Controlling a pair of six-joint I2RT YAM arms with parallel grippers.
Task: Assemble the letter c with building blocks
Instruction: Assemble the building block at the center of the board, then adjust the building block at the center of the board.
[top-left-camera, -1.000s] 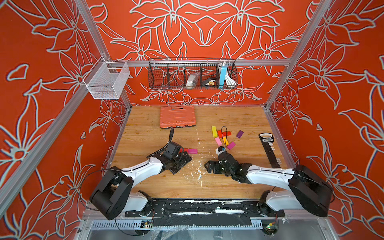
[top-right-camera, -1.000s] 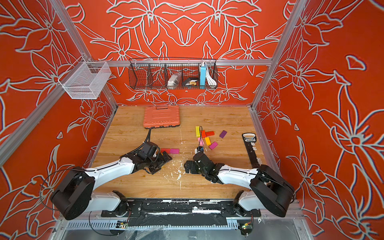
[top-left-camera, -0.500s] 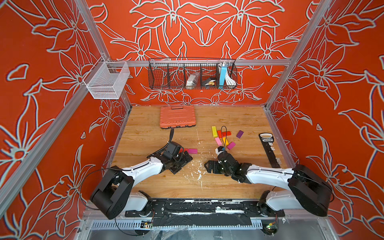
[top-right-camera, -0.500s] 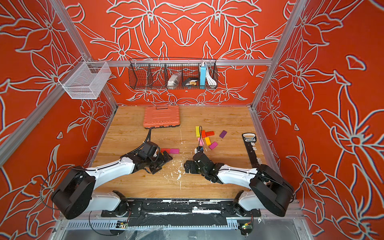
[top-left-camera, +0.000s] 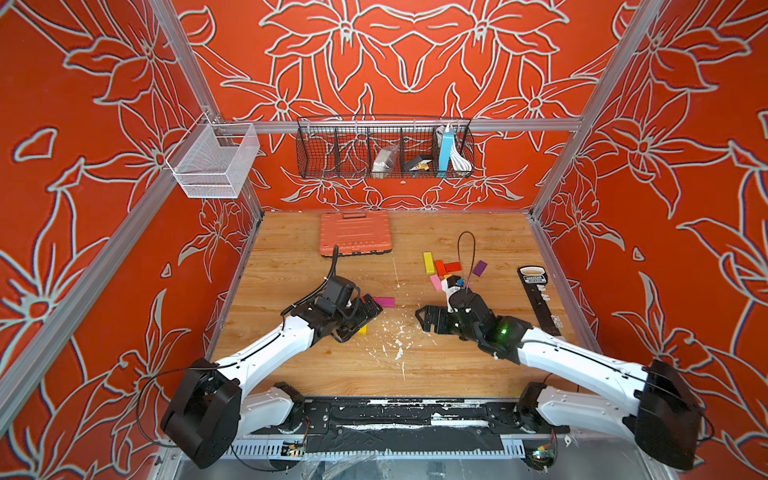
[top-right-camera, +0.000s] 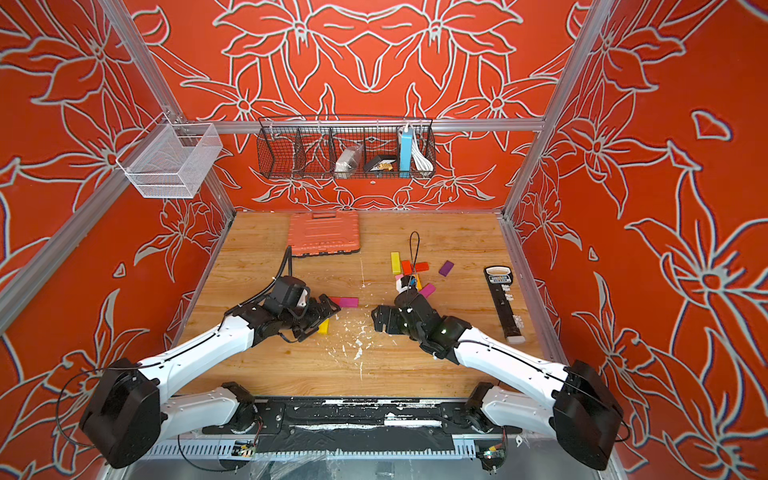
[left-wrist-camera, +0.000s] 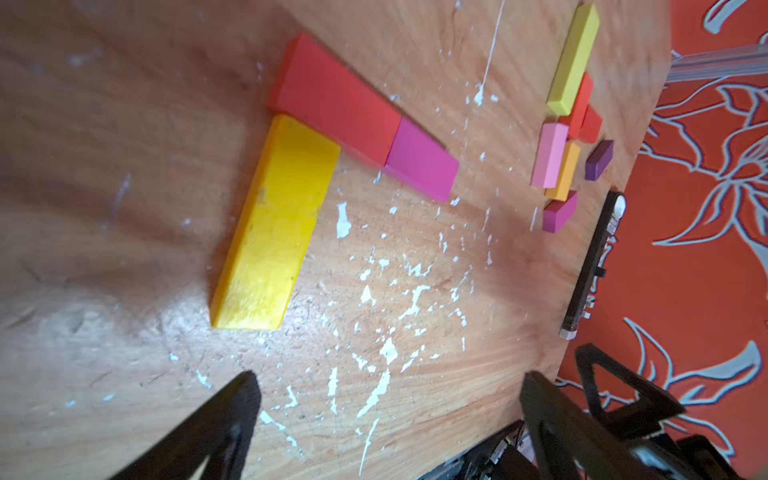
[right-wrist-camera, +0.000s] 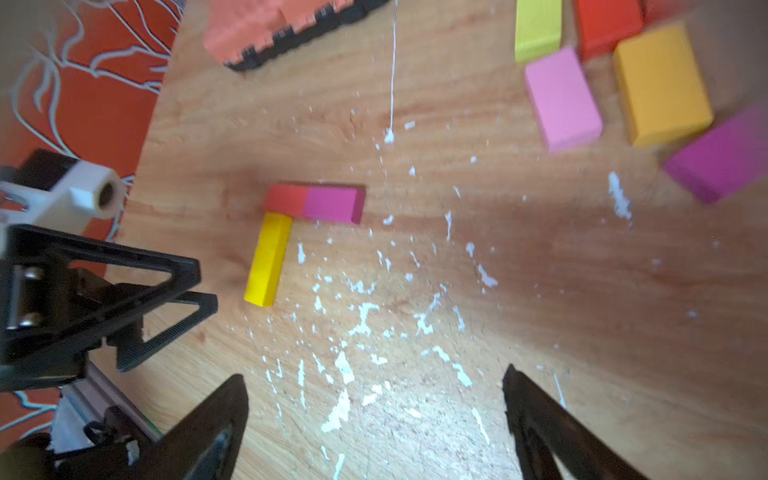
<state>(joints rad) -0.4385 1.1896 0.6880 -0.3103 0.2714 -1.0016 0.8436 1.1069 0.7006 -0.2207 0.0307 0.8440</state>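
Observation:
A yellow block (left-wrist-camera: 274, 224), a red block (left-wrist-camera: 336, 108) and a magenta block (left-wrist-camera: 419, 166) lie flat on the wooden table. Red and magenta lie end to end, and the yellow one butts against the red at a right angle. My left gripper (left-wrist-camera: 388, 380) hovers open and empty just short of the yellow block's (top-left-camera: 363, 329) near end. My right gripper (right-wrist-camera: 374, 376) faces it across the table, also open and empty. Several loose blocks sit in a cluster (top-left-camera: 444, 268) behind the right gripper: yellow (right-wrist-camera: 538, 29), pink (right-wrist-camera: 561, 99), orange (right-wrist-camera: 660, 85), magenta (right-wrist-camera: 723, 162), red (right-wrist-camera: 606, 25) and purple (left-wrist-camera: 599, 160).
A ribbed orange case (top-left-camera: 355, 232) lies at the back of the table. A long black tool (top-left-camera: 538, 299) lies along the right edge. White flecks (top-left-camera: 395, 340) mark the wood between the grippers. A black wire basket (top-left-camera: 384, 147) and a white mesh basket (top-left-camera: 212, 162) hang on the walls.

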